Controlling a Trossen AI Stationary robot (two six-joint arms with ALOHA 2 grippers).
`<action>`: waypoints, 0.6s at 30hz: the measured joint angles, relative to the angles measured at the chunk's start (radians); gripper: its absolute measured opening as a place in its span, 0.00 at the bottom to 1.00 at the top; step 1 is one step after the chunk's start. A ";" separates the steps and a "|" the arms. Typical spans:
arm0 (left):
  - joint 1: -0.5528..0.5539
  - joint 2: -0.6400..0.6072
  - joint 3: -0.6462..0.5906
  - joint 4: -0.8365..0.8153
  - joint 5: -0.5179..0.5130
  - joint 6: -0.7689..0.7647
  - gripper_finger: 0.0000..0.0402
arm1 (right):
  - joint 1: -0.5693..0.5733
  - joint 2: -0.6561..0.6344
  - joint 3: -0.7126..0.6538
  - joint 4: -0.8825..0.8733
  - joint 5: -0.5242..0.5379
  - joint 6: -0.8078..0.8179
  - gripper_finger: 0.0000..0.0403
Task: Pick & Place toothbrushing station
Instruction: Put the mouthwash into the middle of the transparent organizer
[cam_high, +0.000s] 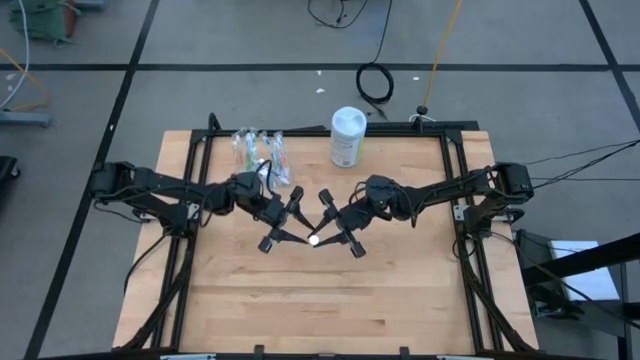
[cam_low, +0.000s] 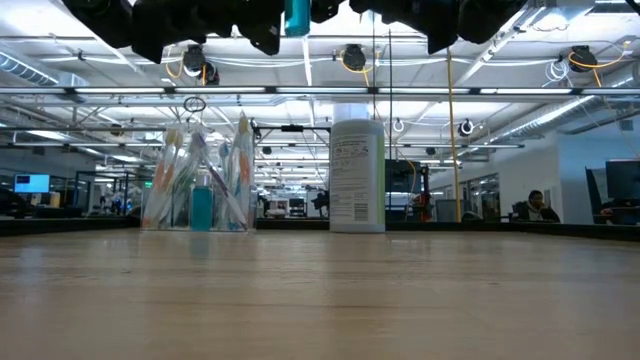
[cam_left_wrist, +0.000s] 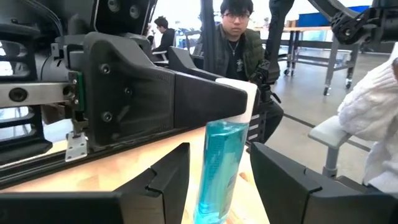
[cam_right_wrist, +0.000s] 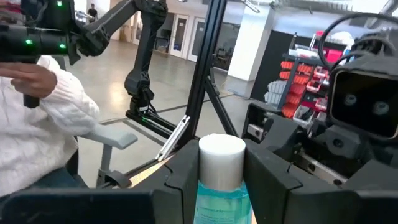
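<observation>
At frame centre in the overhead view, with the left gripper (cam_high: 291, 222) open around it, the right gripper (cam_high: 335, 222) clasped one upright teal tube (cam_high: 314, 239), held above the table (cam_high: 400, 300).

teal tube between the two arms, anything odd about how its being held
Yes: both claws are around the same teal tube at once, lifted above the table centre. The left claw is open around its body, the right claw pinches its white cap. Nothing looks spilled or damaged.
</observation>
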 joint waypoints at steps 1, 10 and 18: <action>-0.003 0.000 0.000 0.000 -0.012 0.000 0.44 | 0.000 0.000 0.000 0.003 -0.001 -0.007 0.25; -0.009 0.000 0.000 -0.001 -0.023 0.052 0.60 | 0.000 0.000 0.000 0.002 -0.003 -0.017 0.25; -0.012 0.001 0.000 -0.007 0.036 0.050 0.63 | 0.000 0.000 0.000 0.021 -0.057 -0.042 0.25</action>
